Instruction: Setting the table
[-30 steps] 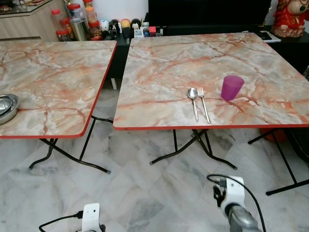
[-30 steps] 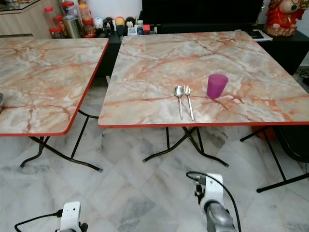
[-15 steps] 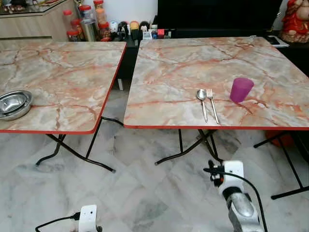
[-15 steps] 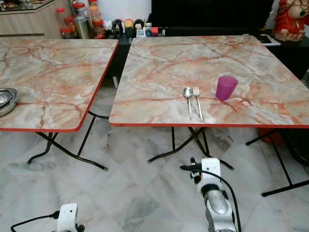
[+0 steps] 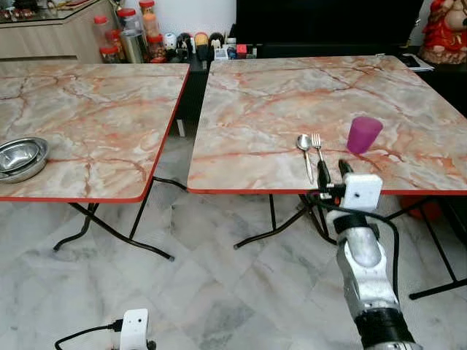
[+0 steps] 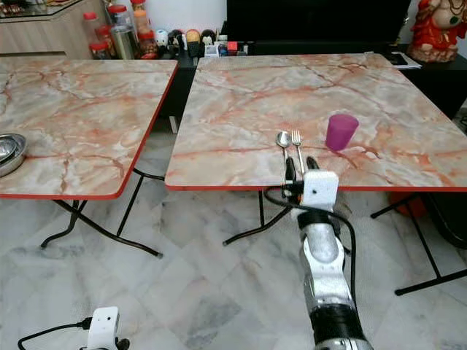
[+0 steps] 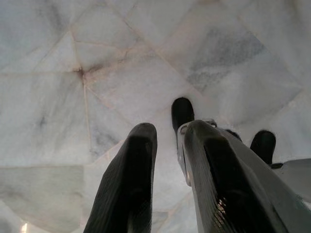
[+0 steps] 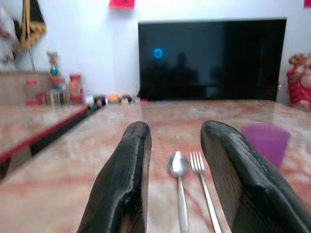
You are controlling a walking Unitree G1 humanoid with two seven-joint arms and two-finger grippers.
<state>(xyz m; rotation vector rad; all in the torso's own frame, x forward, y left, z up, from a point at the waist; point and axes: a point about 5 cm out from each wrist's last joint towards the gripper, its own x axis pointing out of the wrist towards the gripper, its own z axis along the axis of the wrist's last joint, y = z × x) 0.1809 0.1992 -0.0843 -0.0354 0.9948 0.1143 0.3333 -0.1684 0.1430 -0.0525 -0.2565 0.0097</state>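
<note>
A stack of steel bowls (image 5: pixel 20 157) is sitting at the near edge of the left table (image 5: pixel 95 109), while the left gripper (image 7: pixel 167 165) is hanging low over the tiled floor (image 5: pixel 204 284) with its fingers a narrow gap apart, holding nothing. On the right table (image 5: pixel 292 102), a spoon (image 5: pixel 305 152) and a fork (image 5: pixel 319 152) are lying side by side near the front edge, with a purple cup (image 5: pixel 363 134) standing upright just to their right. The right gripper (image 6: pixel 300 169) is hovering at that front edge, fingers spread and empty, pointing along the spoon and fork.
</note>
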